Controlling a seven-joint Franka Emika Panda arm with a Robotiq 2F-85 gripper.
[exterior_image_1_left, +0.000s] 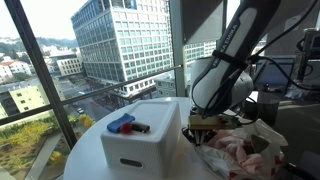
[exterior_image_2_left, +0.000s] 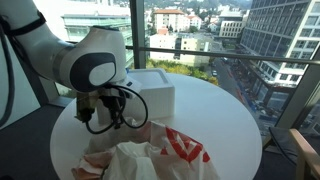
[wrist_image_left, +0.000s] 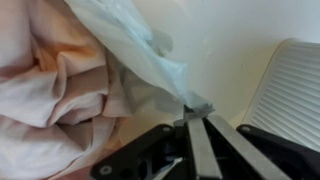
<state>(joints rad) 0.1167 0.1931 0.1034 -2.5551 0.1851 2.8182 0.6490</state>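
Note:
My gripper (wrist_image_left: 196, 112) is shut on the edge of a thin translucent white plastic bag (wrist_image_left: 135, 50), pinched between the fingertips. A pink cloth (wrist_image_left: 45, 85) lies crumpled inside the open bag. In both exterior views the gripper (exterior_image_1_left: 203, 124) (exterior_image_2_left: 101, 108) hangs low over the round white table (exterior_image_2_left: 215, 110), at the pile of plastic bag and cloth (exterior_image_2_left: 140, 155) (exterior_image_1_left: 240, 150). A white ribbed box (exterior_image_1_left: 140, 140) (exterior_image_2_left: 155, 90) (wrist_image_left: 290, 85) stands right beside the gripper. A blue object (exterior_image_1_left: 120, 123) and a dark object (exterior_image_1_left: 140, 128) lie on the box's top.
Large windows (exterior_image_1_left: 100, 50) surround the table, with city buildings outside. A red-and-white printed part of the bag (exterior_image_2_left: 185, 148) lies toward the table's front. Desk clutter and cables (exterior_image_1_left: 285, 75) stand behind the arm. The table edge curves close around the pile.

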